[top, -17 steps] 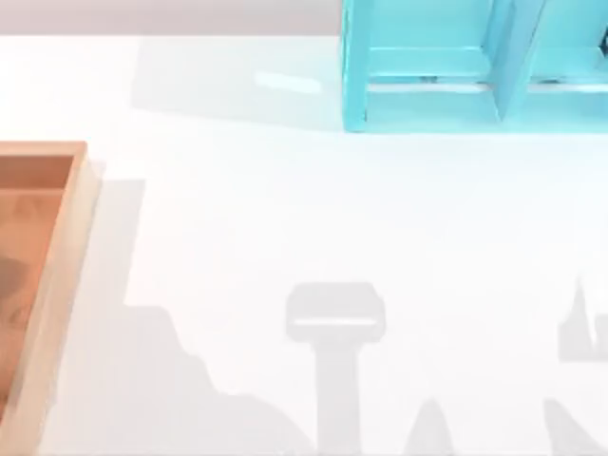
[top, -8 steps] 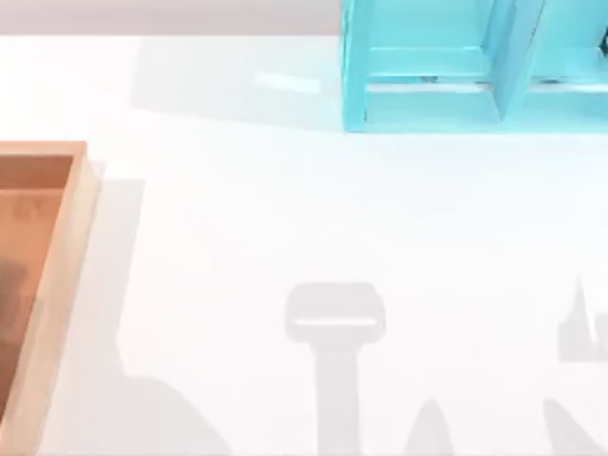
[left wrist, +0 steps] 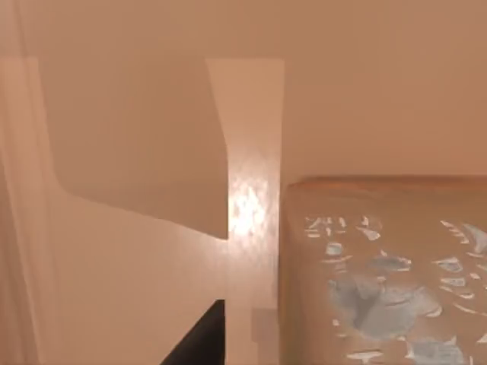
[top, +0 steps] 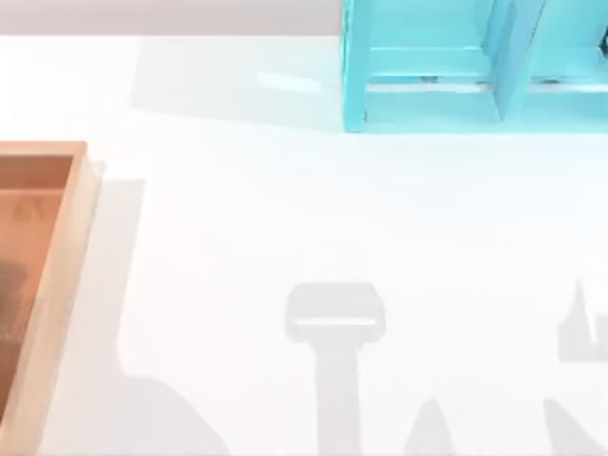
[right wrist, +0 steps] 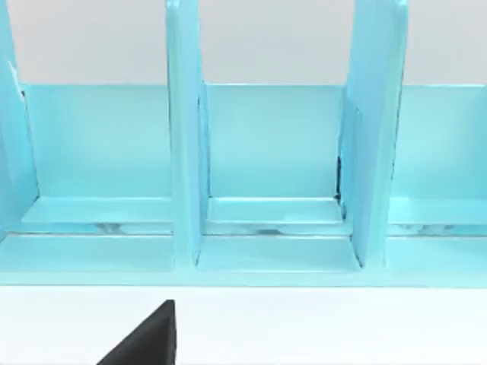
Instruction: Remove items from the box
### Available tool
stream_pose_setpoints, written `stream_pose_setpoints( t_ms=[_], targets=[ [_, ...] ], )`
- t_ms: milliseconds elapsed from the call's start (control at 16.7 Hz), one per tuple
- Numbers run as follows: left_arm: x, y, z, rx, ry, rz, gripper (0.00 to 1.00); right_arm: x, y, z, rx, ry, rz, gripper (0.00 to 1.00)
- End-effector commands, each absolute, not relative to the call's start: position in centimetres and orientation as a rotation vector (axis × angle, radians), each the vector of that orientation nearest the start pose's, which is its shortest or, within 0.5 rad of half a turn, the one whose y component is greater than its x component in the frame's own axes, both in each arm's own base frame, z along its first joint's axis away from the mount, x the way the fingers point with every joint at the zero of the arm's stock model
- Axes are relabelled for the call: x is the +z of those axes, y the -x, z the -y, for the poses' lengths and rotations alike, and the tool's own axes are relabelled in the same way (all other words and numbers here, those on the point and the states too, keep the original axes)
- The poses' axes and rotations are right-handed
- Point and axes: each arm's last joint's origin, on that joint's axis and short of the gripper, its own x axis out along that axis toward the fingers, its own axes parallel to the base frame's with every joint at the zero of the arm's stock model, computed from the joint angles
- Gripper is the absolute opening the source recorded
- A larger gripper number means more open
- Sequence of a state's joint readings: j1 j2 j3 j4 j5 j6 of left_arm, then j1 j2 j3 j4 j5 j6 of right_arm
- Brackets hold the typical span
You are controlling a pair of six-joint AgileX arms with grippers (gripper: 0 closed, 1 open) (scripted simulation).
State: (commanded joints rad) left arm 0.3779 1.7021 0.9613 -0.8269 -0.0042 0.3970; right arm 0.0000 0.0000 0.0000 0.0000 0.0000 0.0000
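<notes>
The box (top: 65,256), a shallow wooden tray with a pale rim and an orange-brown floor, lies at the table's left edge and is cut off by the top view's border. The left wrist view looks closely down onto the box floor (left wrist: 137,129). One item rests there, a tan-gold block (left wrist: 380,266) with a pale flaked mark on its top face. A dark piece of my left gripper (left wrist: 199,341) pokes in just beside the block, apart from it. A dark piece of my right gripper (right wrist: 144,338) hangs over the white table, facing the turquoise shelf.
A turquoise shelf unit (top: 446,66) with upright dividers stands at the back right of the table; in the right wrist view its open compartments (right wrist: 270,152) are close ahead. Grey arm shadows fall across the white table (top: 237,209) along its front.
The left arm's shadow along the table's front has drawn back to the left, toward the box. A dark shadow patch on the box floor has shifted a little. The right side is unchanged.
</notes>
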Motion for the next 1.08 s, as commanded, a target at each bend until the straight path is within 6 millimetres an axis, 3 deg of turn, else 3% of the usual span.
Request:
stream_pose_setpoints(
  t_ms=[480, 1080],
  targets=[
    [14.13, -26.15, -10.53, -0.009, -0.017, -1.570, 0.02, 16.00, -10.57, 0.12, 0.000, 0.000, 0.000, 1.00],
    [14.25, -26.19, -10.50, -0.011, -0.019, -1.567, 0.00, 16.00, -10.57, 0.12, 0.000, 0.000, 0.000, 1.00]
  ],
)
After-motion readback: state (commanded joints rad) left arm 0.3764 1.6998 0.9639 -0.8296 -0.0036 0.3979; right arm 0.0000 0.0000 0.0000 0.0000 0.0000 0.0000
